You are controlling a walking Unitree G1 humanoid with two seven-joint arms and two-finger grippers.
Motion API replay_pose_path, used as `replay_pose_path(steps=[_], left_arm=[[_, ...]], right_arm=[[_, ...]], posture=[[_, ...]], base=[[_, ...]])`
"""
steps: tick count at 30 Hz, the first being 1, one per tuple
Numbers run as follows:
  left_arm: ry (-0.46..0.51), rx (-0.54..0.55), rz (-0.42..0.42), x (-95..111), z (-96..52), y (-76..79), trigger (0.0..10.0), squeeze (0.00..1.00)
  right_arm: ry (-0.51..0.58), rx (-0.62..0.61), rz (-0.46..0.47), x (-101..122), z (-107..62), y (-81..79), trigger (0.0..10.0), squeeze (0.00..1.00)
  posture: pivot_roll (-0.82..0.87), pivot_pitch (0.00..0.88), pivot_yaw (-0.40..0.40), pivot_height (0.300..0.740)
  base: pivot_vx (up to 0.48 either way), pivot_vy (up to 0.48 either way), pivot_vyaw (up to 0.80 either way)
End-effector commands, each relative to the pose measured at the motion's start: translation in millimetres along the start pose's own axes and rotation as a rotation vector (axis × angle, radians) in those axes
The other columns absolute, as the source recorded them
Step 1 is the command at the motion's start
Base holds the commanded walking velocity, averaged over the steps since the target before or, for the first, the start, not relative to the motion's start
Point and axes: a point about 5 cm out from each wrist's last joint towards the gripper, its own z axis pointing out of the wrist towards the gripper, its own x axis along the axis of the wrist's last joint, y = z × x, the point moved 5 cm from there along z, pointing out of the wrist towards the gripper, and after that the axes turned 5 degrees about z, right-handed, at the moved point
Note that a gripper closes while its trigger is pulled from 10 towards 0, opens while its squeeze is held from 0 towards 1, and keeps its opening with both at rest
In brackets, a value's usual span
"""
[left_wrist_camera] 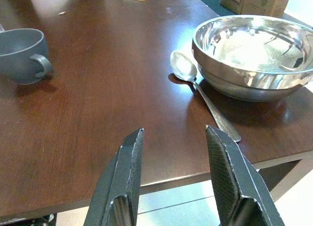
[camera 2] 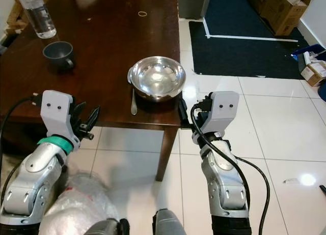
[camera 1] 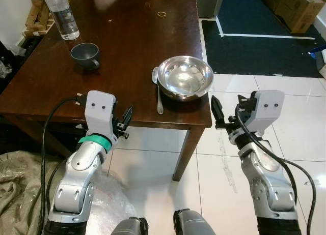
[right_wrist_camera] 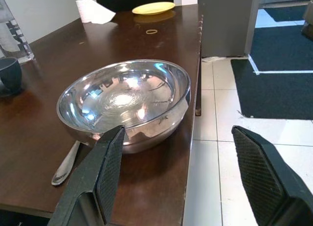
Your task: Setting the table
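While the robot stands at the near edge of the dark wooden table (camera 1: 127, 52), both arms are raised w/ nothing held. The left gripper (camera 1: 124, 121) hangs just off the near edge, fingers (left_wrist_camera: 126, 169) spread w/ a clear gap between them, pointing over the tabletop toward the spoon. The right gripper (camera 1: 218, 114) is beside the table's near right corner, over the white tile floor (camera 1: 285, 108); its fingers (right_wrist_camera: 108, 172) are spread wide, aimed at the bowl.

The steel bowl (camera 1: 185, 77) sits upright near that right corner, close to the table's right edge. The spoon (camera 1: 157, 90) lies just to the bowl's left, touching or nearly touching its base, bowl-end away from the robot, handle reaching toward the near edge. A dark grey cup (camera 1: 85, 55) stands well apart on the left, and a clear plastic water bottle (camera 1: 61, 13) stands behind it. Further back: a small rubber band (camera 1: 162, 13), a yellow plate (right_wrist_camera: 153, 8) and a white tissue roll (right_wrist_camera: 93, 11). A dark blue mat (camera 1: 260, 41) covers the floor right of the table, cardboard boxes (camera 1: 295, 8) beyond it.
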Motion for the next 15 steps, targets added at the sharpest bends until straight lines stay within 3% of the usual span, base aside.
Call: replay_pose_path(steps=[1,12,15], left_arm=[[-0.023,0.004,0.008,-5.3,-1.7,-0.1,10.0,0.0],[-0.019,-0.002,0.012,-5.2,-0.4,2.1,10.0,0.0],[-0.019,-0.003,0.012,-5.2,-0.1,2.4,10.0,0.0]], right_arm=[[-0.012,-0.004,-0.003,-4.1,0.2,1.5,10.0,0.0],[-0.013,0.002,-0.003,-5.2,2.4,0.0,10.0,0.0],[-0.015,0.003,-0.006,-5.6,2.9,0.5,10.0,0.0]], posture=[[-0.15,0.028,0.058,0.74],[-0.15,0.016,0.056,0.74],[-0.15,0.013,0.056,0.74]], base=[[0.0,0.0,0.0],[0.0,0.0,0.0],[-0.38,0.0,0.0]])
